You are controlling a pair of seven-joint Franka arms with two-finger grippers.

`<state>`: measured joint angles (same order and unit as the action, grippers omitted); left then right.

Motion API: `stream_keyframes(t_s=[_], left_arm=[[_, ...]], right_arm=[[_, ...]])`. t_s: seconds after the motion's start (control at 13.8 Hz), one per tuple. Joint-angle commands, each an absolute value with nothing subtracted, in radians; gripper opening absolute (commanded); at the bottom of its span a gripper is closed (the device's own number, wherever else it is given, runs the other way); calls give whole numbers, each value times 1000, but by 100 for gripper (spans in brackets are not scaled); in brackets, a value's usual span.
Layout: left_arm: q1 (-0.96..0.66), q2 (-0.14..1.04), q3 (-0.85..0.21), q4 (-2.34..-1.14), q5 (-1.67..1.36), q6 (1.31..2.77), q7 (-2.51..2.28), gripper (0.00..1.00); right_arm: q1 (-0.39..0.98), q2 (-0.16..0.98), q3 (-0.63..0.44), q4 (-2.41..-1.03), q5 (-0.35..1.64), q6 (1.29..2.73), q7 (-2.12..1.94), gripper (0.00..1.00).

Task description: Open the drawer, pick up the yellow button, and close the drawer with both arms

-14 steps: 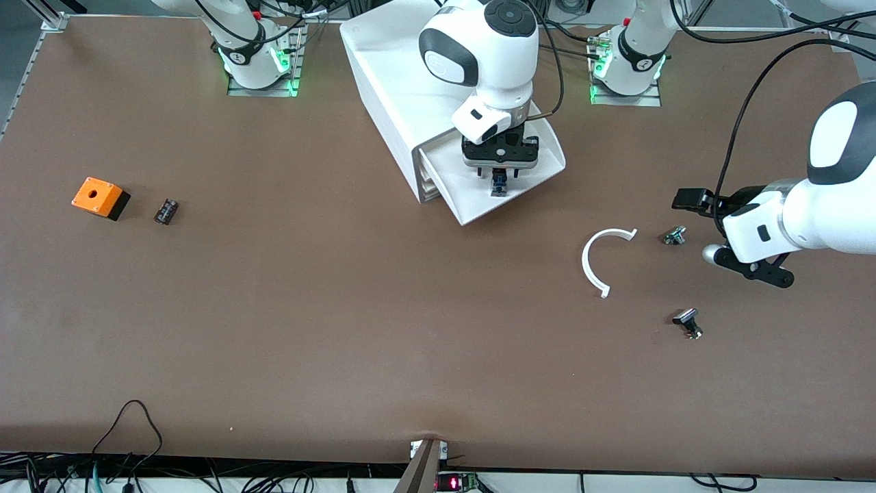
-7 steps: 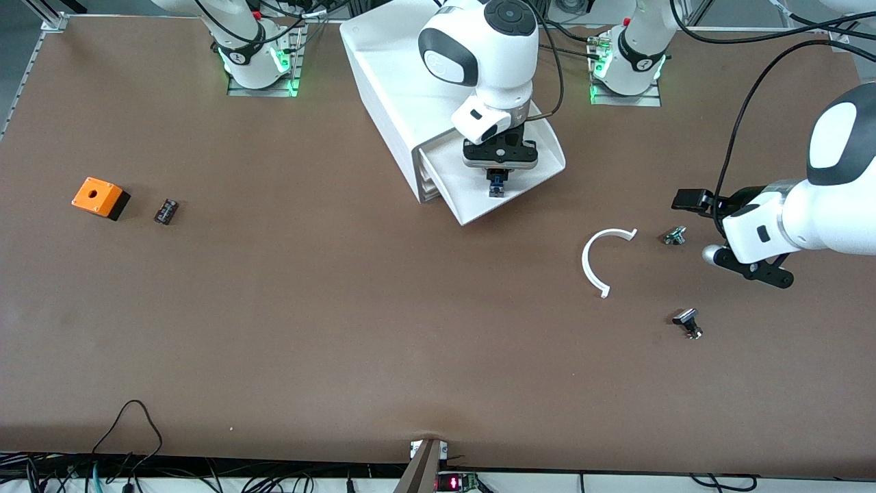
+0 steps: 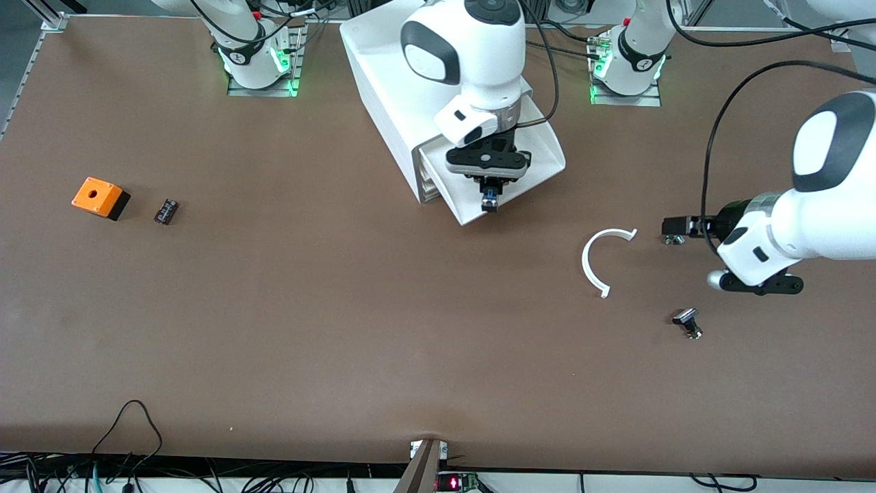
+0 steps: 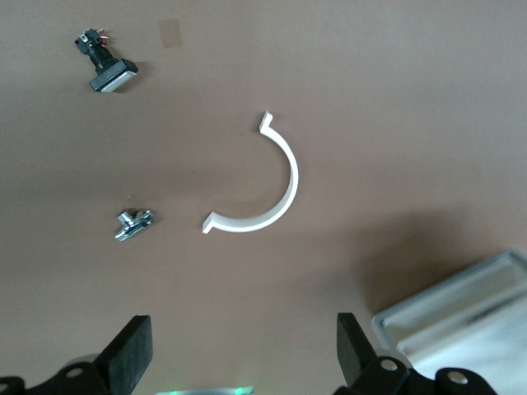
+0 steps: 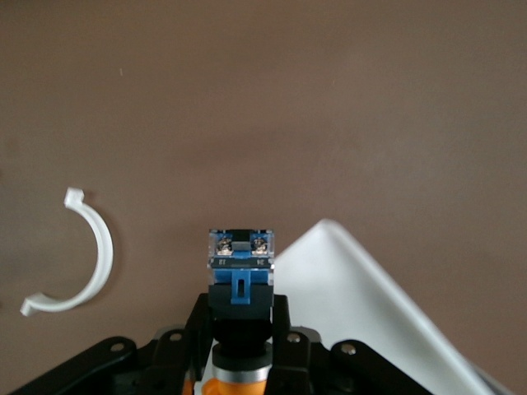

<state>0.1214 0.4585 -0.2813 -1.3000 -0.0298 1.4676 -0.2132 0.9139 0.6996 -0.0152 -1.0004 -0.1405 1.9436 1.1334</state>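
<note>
Right gripper clenched on button over open drawer, left gripper released, waiting above table

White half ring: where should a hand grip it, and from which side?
Grip the half ring at mid-arc from above, pinching across its thin band: it lies flat, apart from other parts. The open left hand hovers near it; the right hand holds the button over the drawer.

Matt brown bench showing a smooth, board-like face. Drawer and curved clip looking like smooth white plastic. Button showing glossy blue plastic with metal screws. Arm shells gleaming glossy white; gripper appearing matt black.
</note>
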Motion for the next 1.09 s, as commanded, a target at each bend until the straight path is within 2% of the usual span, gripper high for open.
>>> stream_keyframes(t_s=[0.0,0.07,0.22,0.36,0.58,0.8,1.01], left_arm=[[106,456,-343,-1420,-18,1644,-391,98],[95,453,-375,-1463,-9,1711,-487,98],[59,451,-419,-1517,17,1746,-657,92],[5,448,-420,-1561,57,1791,-745,91],[-41,367,-440,-1743,57,1952,-846,90],[-40,307,-529,-1830,57,1967,-948,87],[-32,304,-618,-1865,37,1962,-968,85]], right_arm=[[833,646,-2,-988,-105,1899,1085,0],[800,629,-2,-988,-74,1867,1009,0],[727,615,-2,-988,-45,1818,896,0],[655,591,-6,-992,-2,1790,754,0],[594,589,-18,-1006,2,1726,609,0],[526,575,-18,-1080,2,1732,519,0],[488,575,-29,-1103,0,1729,468,0]])
